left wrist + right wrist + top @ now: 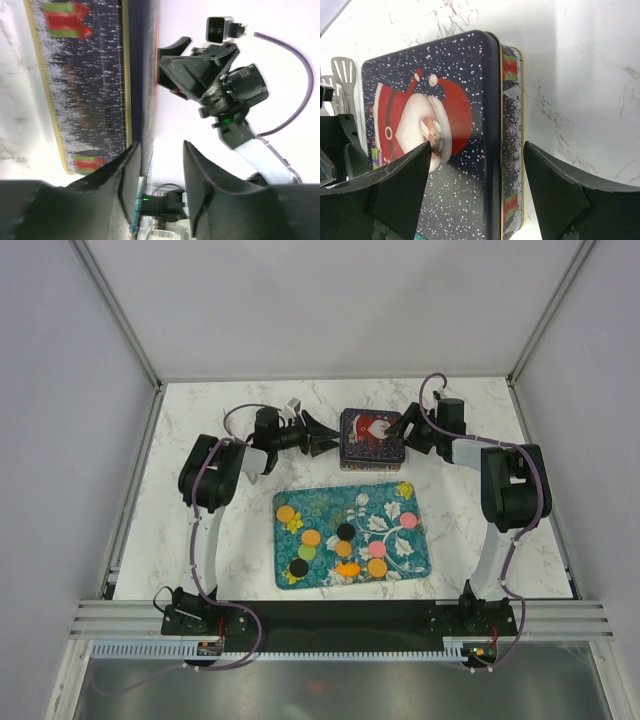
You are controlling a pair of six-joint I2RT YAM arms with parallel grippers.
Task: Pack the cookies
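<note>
A white marbled table (190, 405) fills a booth with plain pale walls (330, 300) and aluminium corner posts (120, 310), seen from above. The two black arms rise from the bottom edge of the frame.

A dark blue tin (370, 430) sits at upper centre, its lid on. The lid shows Santa in a red coat and hat against white snow dots. In the left wrist view the tin's (85, 90) side wall carries red parcels with green ribbon and a gold rim. No lettering can be made out on it.

The cookies (344, 548), flat discs in orange, pink, green and black, lie scattered on a teal floral tray (410, 562) at the middle of the frame. They are just below the tin and well apart from both grippers.

The left gripper (322, 435) points in at the tin's left side. In its own camera the left gripper (162, 175) has its jaws parted, with the lid's edge running down between them close to the left-hand finger (127, 175). Whether that finger touches the lid cannot be told.

The right gripper (408, 428) stands at the tin's right side. In its wrist view the right gripper (477, 147) is spread wide above the tin (445, 110), one finger (405, 185) over Santa's face and the other out over bare marble, with the tin's right edge between them. The left wrist camera also catches the right gripper (172, 65) at upper right, against the lid.
</note>
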